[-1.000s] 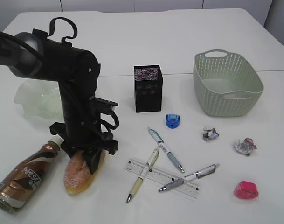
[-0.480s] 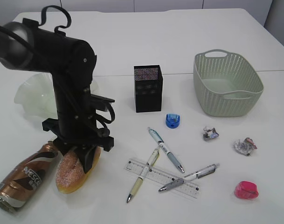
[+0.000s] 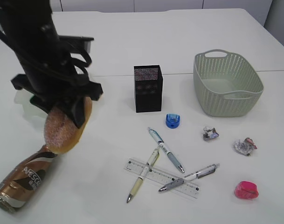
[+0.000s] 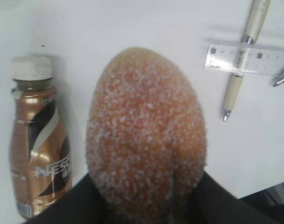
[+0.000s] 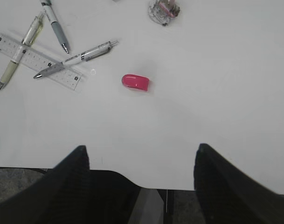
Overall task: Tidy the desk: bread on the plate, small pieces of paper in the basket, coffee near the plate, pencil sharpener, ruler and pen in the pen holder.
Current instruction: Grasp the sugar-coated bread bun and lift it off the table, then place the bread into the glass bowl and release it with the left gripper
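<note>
Left tool point(image 3: 67, 109) clamped across bread point(image 3: 62, 130) near one end, right tool's jaws apart; sugared roll looks soft, light, crushable, so mid-body grip safer.

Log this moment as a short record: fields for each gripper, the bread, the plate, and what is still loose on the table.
left gripper: shut on the sugar-coated oval bread, lifted clear of the table
right gripper: open, empty, hanging over the table edge
pale green wavy-edged plate: behind the left arm, mostly hidden
brown coffee bottle: lying on its side
black mesh pen holder: upright
grey-green perforated basket: nothing seen inside
loose: three pens, clear ruler, blue sharpener, pink sharpener, two paper wads
</note>
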Tool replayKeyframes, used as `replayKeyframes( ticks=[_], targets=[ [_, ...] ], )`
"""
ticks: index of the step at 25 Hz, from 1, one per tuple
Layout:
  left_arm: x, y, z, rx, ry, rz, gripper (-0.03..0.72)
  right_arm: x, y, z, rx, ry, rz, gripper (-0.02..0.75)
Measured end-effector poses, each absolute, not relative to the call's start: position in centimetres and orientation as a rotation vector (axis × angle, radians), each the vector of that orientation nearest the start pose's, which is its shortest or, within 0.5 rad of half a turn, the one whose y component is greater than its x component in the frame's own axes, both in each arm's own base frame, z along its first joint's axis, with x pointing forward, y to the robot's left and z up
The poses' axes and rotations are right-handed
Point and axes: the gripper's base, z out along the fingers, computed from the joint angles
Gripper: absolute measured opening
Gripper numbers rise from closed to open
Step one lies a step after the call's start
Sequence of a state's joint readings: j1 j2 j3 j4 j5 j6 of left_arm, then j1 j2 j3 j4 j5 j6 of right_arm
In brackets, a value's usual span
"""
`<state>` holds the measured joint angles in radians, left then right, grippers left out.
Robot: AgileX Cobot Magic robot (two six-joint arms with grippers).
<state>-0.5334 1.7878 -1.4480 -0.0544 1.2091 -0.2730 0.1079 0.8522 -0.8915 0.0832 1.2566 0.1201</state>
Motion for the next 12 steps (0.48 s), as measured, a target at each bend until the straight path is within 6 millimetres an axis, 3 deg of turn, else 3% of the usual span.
replayKeyframes(
  ticks=[5,12],
  targets=[
    [29.4,-15.7,30.7,0.343,2.880,-0.051,0.242,12.6,2.1,33.2,0.027,2.707,0.183,0.540],
    [30.2,-13.0,32.9,0.353,2.678,0.222,0.242,13.2,2.1,33.5,0.031,2.635,0.190,0.540]
  ],
)
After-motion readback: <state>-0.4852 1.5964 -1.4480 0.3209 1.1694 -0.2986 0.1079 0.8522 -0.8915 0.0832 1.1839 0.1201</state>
